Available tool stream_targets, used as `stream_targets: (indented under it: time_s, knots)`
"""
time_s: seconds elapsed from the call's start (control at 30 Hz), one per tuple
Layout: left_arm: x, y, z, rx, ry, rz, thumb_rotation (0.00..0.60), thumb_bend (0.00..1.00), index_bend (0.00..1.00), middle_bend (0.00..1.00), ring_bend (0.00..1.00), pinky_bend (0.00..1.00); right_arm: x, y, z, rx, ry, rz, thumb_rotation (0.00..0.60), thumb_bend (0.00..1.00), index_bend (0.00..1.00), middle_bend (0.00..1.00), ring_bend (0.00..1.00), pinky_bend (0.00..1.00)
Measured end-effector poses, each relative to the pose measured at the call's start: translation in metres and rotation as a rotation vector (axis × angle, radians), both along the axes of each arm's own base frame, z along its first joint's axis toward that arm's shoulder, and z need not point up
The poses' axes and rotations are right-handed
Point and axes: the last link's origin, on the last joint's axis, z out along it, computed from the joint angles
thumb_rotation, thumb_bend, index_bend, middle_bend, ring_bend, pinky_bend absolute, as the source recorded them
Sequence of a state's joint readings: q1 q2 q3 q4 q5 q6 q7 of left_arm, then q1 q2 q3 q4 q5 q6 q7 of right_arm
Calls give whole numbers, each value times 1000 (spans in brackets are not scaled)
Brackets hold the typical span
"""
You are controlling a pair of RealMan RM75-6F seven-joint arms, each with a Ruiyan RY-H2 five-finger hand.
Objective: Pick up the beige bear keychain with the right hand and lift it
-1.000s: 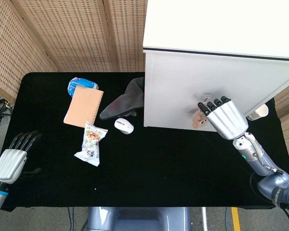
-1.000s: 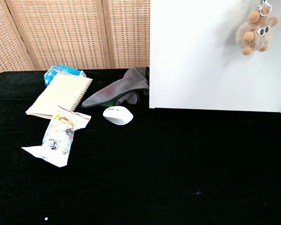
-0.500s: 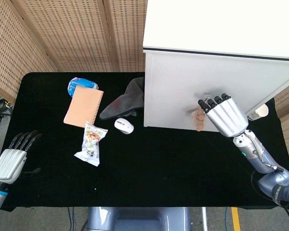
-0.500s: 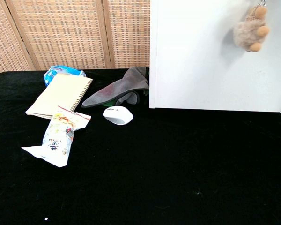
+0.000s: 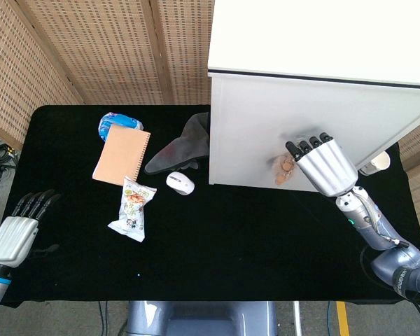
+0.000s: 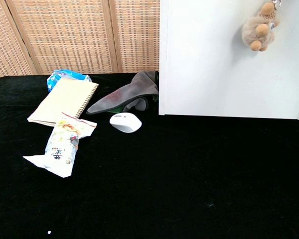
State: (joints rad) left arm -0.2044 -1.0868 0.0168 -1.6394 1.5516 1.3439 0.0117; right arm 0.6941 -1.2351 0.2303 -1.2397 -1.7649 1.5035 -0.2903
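The beige bear keychain (image 6: 257, 31) hangs in the air in front of the white box, its metal ring (image 6: 276, 4) at the top edge of the chest view. From the head view the bear (image 5: 285, 170) dangles just left of my right hand (image 5: 325, 166), which holds it from above with fingers curled down; the grip itself is hidden under the hand. The right hand does not show in the chest view. My left hand (image 5: 15, 235) rests at the table's left front edge, fingers straight and holding nothing.
A tall white box (image 5: 315, 105) fills the back right of the black table (image 5: 217, 238). To the left lie a grey cloth (image 5: 182, 143), a white mouse (image 5: 180, 183), a notebook (image 5: 122, 155), a snack packet (image 5: 134, 208) and a blue packet (image 5: 117, 122).
The bear has swung to the left and turned on its ring, its eyes no longer facing the chest camera. The right hand shifted slightly left and up. The left hand stayed still.
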Motion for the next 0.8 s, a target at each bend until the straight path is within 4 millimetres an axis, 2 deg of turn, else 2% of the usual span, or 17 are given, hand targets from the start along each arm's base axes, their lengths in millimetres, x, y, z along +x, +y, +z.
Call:
stream_targets:
  time_s: [0.1, 0.27, 0.33, 0.8]
  knots:
    - [0, 0, 1, 2, -1, 0, 600, 0, 0, 0, 0, 0, 0, -1, -1, -6, 3, -7, 600, 573, 720, 964, 953, 1000]
    - [0, 0, 0, 0, -1, -1, 600, 0, 0, 0, 0, 0, 0, 0, -1, -4, -5, -10, 600, 317, 612, 961, 953, 1000]
    - [0, 0, 0, 0, -1, -1, 600, 0, 0, 0, 0, 0, 0, 1, -1, -1, -8, -6, 600, 250, 588, 961, 953, 1000]
    - [0, -1, 0, -4, -3, -3, 600, 0, 0, 0, 0, 0, 3, 8, 8, -22, -43, 36, 600, 236, 609, 960, 953, 1000]
